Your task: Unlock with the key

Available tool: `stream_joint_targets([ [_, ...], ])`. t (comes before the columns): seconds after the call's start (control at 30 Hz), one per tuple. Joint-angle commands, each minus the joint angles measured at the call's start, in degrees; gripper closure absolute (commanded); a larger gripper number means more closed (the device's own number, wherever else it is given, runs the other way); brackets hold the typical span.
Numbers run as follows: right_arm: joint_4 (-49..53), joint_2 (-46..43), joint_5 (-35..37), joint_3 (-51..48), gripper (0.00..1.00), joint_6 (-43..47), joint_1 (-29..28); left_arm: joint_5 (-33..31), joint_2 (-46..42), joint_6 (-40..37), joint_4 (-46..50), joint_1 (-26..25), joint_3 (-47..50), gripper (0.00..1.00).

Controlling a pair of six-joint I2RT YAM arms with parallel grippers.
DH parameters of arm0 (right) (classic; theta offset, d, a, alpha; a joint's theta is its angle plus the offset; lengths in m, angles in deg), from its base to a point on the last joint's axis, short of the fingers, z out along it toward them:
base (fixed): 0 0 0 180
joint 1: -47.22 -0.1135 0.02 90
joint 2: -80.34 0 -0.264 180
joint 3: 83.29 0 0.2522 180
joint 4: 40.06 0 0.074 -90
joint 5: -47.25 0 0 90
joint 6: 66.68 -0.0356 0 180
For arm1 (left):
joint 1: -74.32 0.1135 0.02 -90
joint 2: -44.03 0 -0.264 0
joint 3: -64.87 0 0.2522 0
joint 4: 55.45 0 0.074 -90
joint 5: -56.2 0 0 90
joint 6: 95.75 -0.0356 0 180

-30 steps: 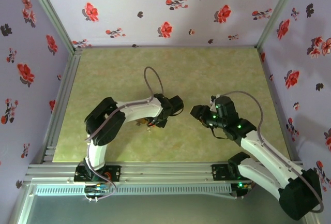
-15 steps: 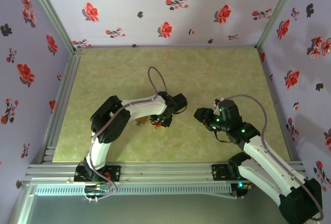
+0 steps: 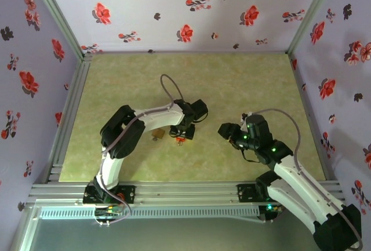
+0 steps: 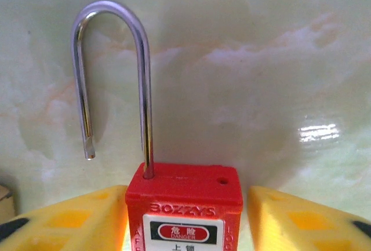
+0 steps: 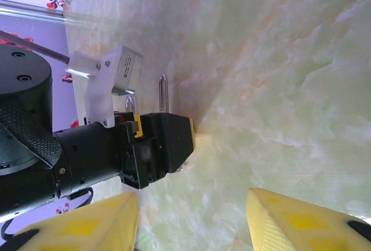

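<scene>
The padlock [image 4: 184, 204] has a glossy red plastic body and a polished, mirror-bright metal shackle [image 4: 143, 88]. The bench [image 4: 272, 59] is smooth and shiny (marble-patterned, catching a glare). On the left hand [image 4: 186, 228], the fingers [image 4: 293, 219] look like matt yellow plastic.

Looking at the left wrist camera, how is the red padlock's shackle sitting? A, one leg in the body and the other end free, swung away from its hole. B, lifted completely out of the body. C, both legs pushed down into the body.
A: the shackle has its long leg standing in the top of the red padlock, its short end hangs free off to one side, and the hole meant for it is empty.
</scene>
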Motion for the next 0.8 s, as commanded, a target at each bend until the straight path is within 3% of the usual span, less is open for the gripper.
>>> stream_joint_targets([
  [0.0,1.3,-1.5,1.5,-0.6,0.43,0.5,0.5,1.4,-3.9,2.5,-0.6,0.6,1.5,0.29],
  [0.13,2.8,-1.9,2.0,0.2,0.36,1.7,0.5,1.2,-10.0,3.7,-1.9,1.4,3.3,0.28],
  [0.37,9.0,-3.5,6.1,3.5,0.08,9.6,0.6,-3.8,-27.1,0.2,-9.7,3.7,7.8,0.25],
  [0.47,12.5,-5.0,11.2,5.6,0.01,14.4,0.7,-8.6,-35.4,-5.0,-15.1,5.7,11.7,0.13],
  [0.53,14.1,-5.6,14.8,6.8,0.01,17.0,0.9,-10.3,-40.4,-8.1,-18.3,8.5,14.4,0.01],
  [0.77,14.7,-2.6,27.1,10.1,0.01,26.7,4.4,-10.7,-52.3,-15.4,-28.9,24.4,24.4,0.0],
])
